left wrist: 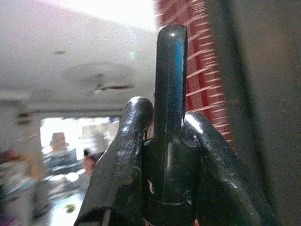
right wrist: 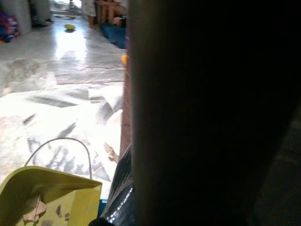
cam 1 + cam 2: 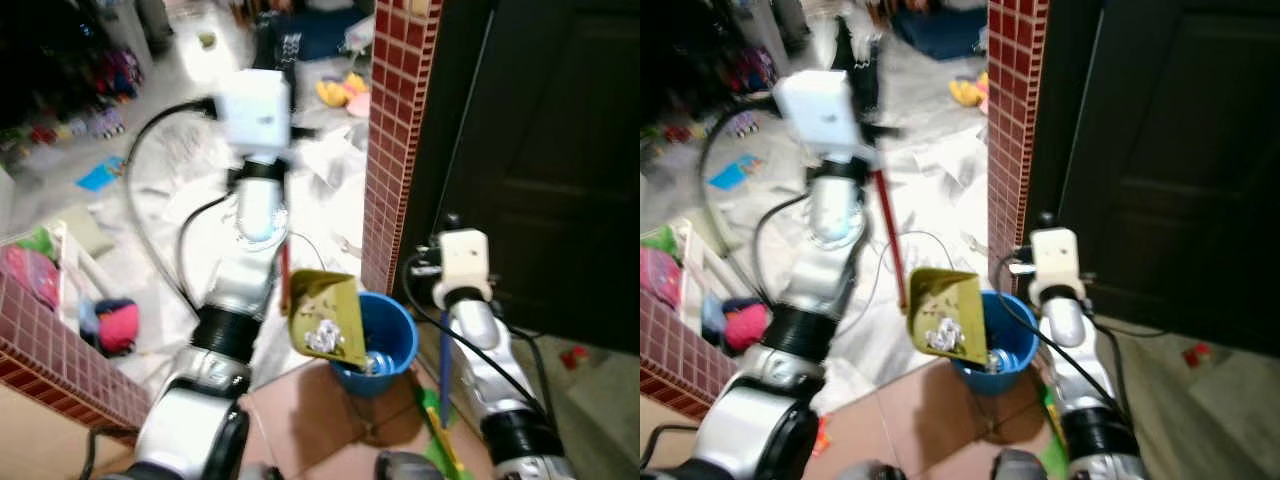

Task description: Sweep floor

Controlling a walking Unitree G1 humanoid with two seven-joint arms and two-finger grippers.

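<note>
My left arm is raised, and its gripper (image 1: pixel 164 113) is shut on the black top end of the dustpan's handle. The red handle (image 3: pixel 885 230) runs down to the yellow-green dustpan (image 3: pixel 325 315). The pan hangs tilted at the rim of a blue bin (image 3: pixel 395 345) and holds crumpled scraps. My right gripper (image 3: pixel 452 222) is at the dark door, shut on the broom's handle. The blue pole (image 3: pixel 443 365) drops to a green broom head (image 3: pixel 438 430) on the floor beside the bin. A dark blurred shape blocks most of the right wrist view.
A red tiled pillar (image 3: pixel 395 150) stands just behind the bin, with a dark door (image 3: pixel 560 150) to its right. A low red tiled wall (image 3: pixel 50 350) with toys and clothes lies to the left. Toys litter the floor beyond.
</note>
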